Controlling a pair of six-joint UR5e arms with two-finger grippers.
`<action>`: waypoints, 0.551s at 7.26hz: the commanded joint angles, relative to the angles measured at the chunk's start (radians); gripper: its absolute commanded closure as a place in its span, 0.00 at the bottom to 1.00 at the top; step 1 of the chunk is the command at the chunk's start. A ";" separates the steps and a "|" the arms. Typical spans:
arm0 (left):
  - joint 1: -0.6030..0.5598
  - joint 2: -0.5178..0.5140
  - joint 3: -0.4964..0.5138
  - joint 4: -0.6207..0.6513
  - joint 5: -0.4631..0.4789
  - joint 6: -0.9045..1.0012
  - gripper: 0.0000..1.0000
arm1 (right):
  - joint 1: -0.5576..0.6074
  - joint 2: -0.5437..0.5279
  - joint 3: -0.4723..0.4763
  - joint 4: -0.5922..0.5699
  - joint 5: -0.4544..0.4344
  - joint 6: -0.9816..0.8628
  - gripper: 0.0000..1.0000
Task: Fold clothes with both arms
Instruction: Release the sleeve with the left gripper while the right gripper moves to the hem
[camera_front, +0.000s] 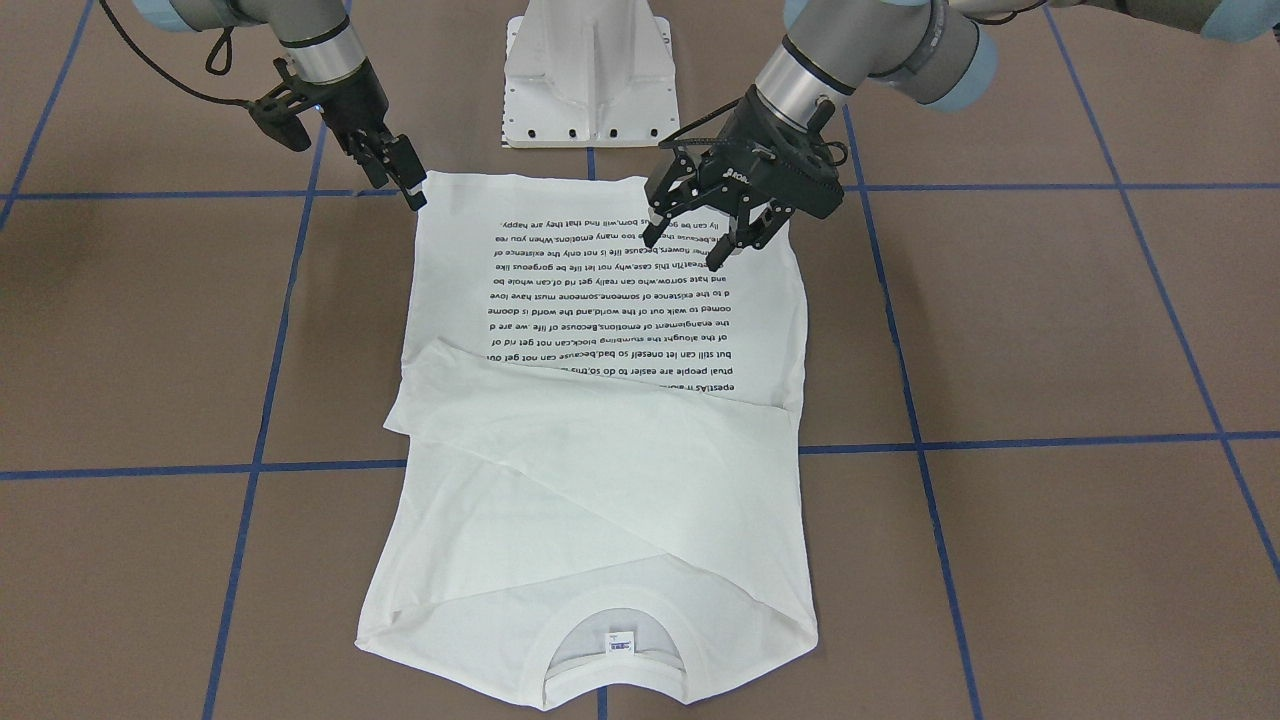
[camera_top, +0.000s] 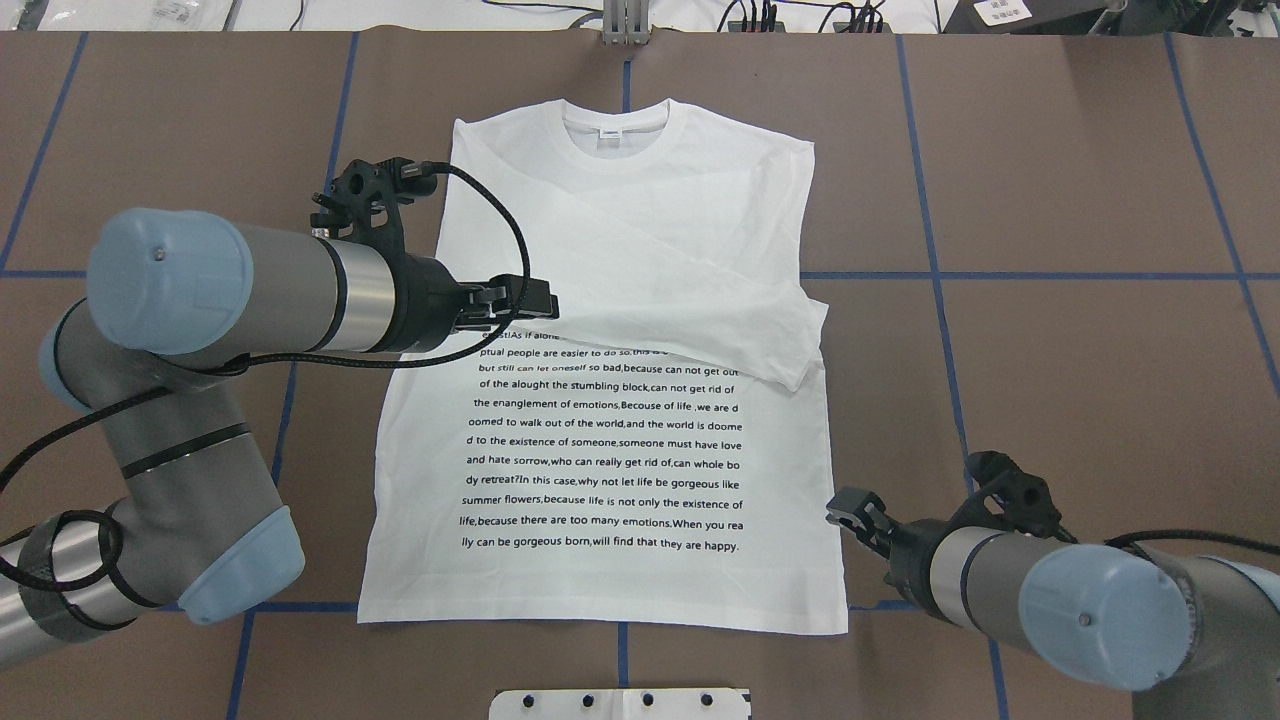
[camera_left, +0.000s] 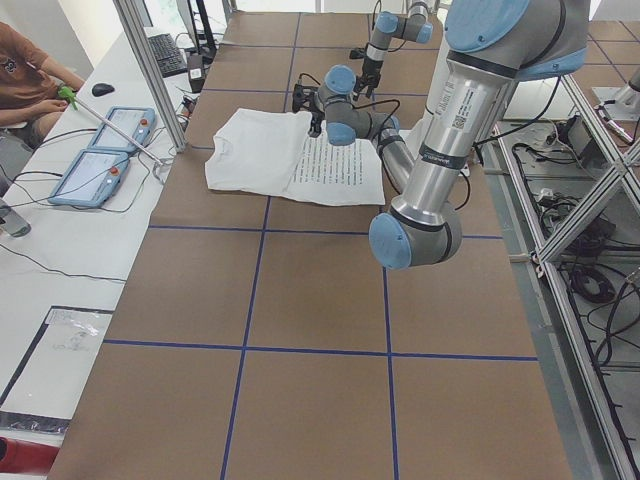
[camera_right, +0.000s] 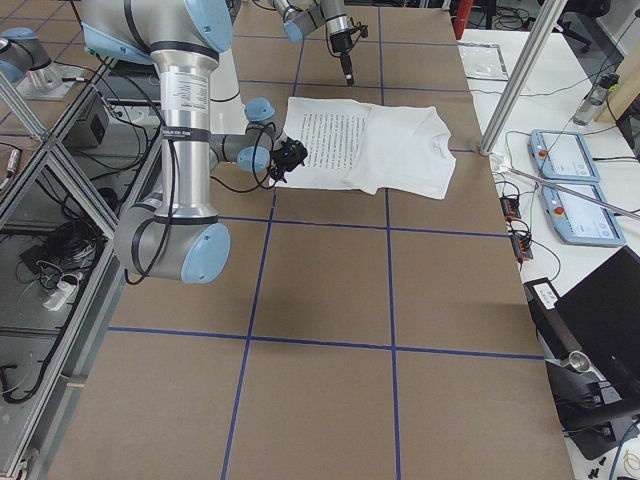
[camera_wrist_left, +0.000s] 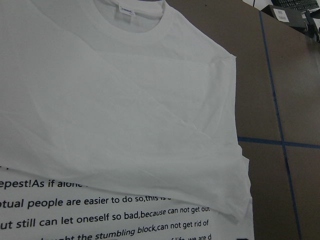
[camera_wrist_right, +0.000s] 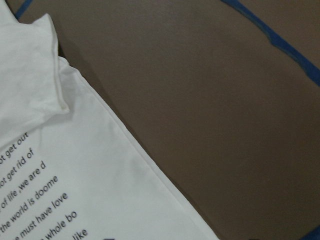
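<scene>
Front-facing view: I am viewing the T-shirt (camera_front: 600, 480) lying flat on the table (camera_front: 1050, 330), print up, sleeves folded across the chest, hem toward the robot. The left gripper (camera_front: 695, 245) is hovering over the cloth, jaws wide, holding nothing. The right gripper (camera_front: 408, 185) is hovering just beside the hem corner; its jaws are open.

Overhead view: the shirt's long axis is running straight away from the robot, collar (camera_top: 615, 125) farthest. The right gripper is nearer the hem; the left is further up, by the folded sleeve (camera_top: 700, 330). I am judging that a hem-to-collar fold requires levelling both grippers at the hem.
</scene>
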 joint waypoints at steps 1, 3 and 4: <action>0.008 0.014 -0.008 0.002 0.059 0.001 0.16 | -0.090 0.015 -0.009 -0.065 -0.041 0.123 0.03; 0.010 0.017 -0.010 0.002 0.061 0.001 0.16 | -0.138 0.020 -0.023 -0.069 -0.035 0.110 0.00; 0.010 0.020 -0.008 0.002 0.061 0.001 0.16 | -0.145 0.033 -0.032 -0.071 -0.036 0.110 0.00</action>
